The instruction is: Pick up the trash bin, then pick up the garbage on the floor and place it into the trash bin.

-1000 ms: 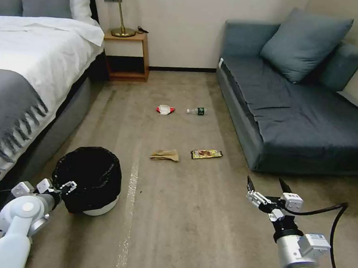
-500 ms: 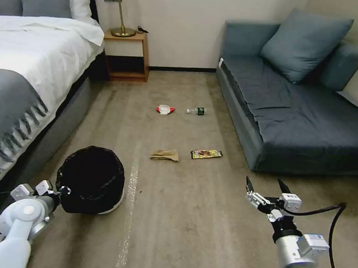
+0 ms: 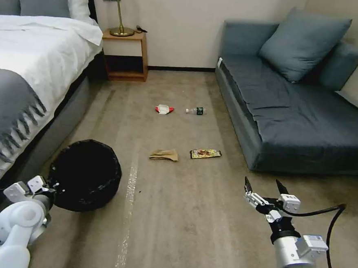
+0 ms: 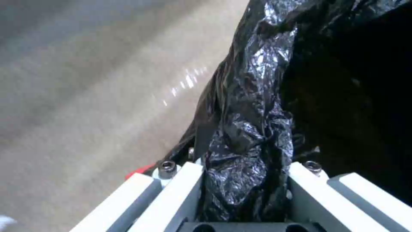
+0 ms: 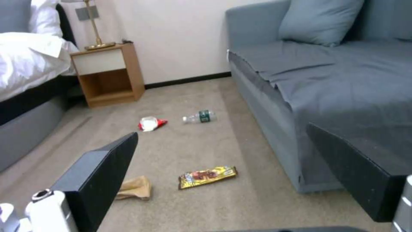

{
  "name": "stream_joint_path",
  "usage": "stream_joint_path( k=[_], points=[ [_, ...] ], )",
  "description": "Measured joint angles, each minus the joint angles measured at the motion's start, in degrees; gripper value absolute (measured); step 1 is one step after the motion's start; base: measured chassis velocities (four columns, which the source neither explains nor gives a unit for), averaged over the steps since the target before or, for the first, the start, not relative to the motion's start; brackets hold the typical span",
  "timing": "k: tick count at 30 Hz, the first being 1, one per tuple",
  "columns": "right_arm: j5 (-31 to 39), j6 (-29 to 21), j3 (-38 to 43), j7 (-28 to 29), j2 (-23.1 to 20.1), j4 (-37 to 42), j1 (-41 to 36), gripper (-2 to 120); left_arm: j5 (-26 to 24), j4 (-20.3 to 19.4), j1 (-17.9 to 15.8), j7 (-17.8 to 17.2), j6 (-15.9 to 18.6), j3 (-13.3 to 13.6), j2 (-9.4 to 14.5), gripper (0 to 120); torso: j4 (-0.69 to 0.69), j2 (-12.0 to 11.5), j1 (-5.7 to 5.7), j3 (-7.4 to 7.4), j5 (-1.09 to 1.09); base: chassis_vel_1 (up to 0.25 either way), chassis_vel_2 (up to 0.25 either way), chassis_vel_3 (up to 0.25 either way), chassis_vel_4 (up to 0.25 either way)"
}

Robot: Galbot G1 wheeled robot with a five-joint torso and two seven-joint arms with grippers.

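Left gripper [image 3: 49, 187] is clamped on the trash bin [image 3: 85, 175] rim, right beside the bed [image 3: 23, 78]. Right gripper [image 3: 263, 186] hangs wide open, well apart from the bin.

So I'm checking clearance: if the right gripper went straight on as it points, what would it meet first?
Probably the far wall or the sofa's far end: the open right gripper points forward, about level, between the gold snack wrapper and the sofa; depth is unclear.

Left arm low at the robot's left side, forearm raised and wrist bent forward. Left gripper [image 3: 49, 187] clamped on the black-lined rim of the trash bin [image 3: 87, 175], fingers [image 4: 180, 190] pinching the liner. Right arm extended forward at the right; right gripper [image 3: 263, 188] level, its two dark fingers [image 5: 101, 174] spread apart, holding nothing.
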Motion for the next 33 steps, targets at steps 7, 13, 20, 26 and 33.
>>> stream_joint_path(
  k=[7, 13, 20, 26, 33],
  points=[
    [-0.31, -0.11, -0.13, 0.45, 0.23, -0.01, 0.12, 100, 9.95, -1.68, 1.24, -0.55, -4.62, -0.02, -0.47, 1, 0.01, 0.00, 0.00, 0.00, 0.00, 0.000, 0.000, 0.000, 0.000],
    [-0.78, -0.74, -0.70, 0.80, 0.47, -0.59, 0.35, 100, 17.05, -1.96, 2.60, 0.11, -8.01, -0.05, -0.97, 1, 0.01, 0.00, 0.00, 0.00, -0.01, 0.000, 0.000, 0.000, 0.000],
    [-1.02, -0.17, -1.37, -1.01, 0.68, -1.59, 0.84, 100, 20.43, -3.05, 3.96, 0.59, -9.81, -0.10, -1.85, 1, 0.01, 0.00, 0.00, 0.00, 0.00, 0.000, 0.000, 0.000, 0.000],
    [-0.98, 1.79, -1.44, -3.20, 0.71, -2.47, 1.14, 100, 20.91, -2.72, 4.26, 0.84, -10.52, -0.08, -2.27, 1, 0.01, 0.01, 0.00, 0.00, 0.00, 0.000, 0.000, 0.000, 0.000],
    [-0.94, 3.12, -1.31, -4.14, 0.81, -3.20, 1.31, 100, 20.68, -2.08, 3.83, 0.96, -10.63, 0.05, -2.29, 1, 0.01, 0.01, 0.00, 0.00, 0.00, 0.000, 0.000, 0.000, 0.000]
  ],
)
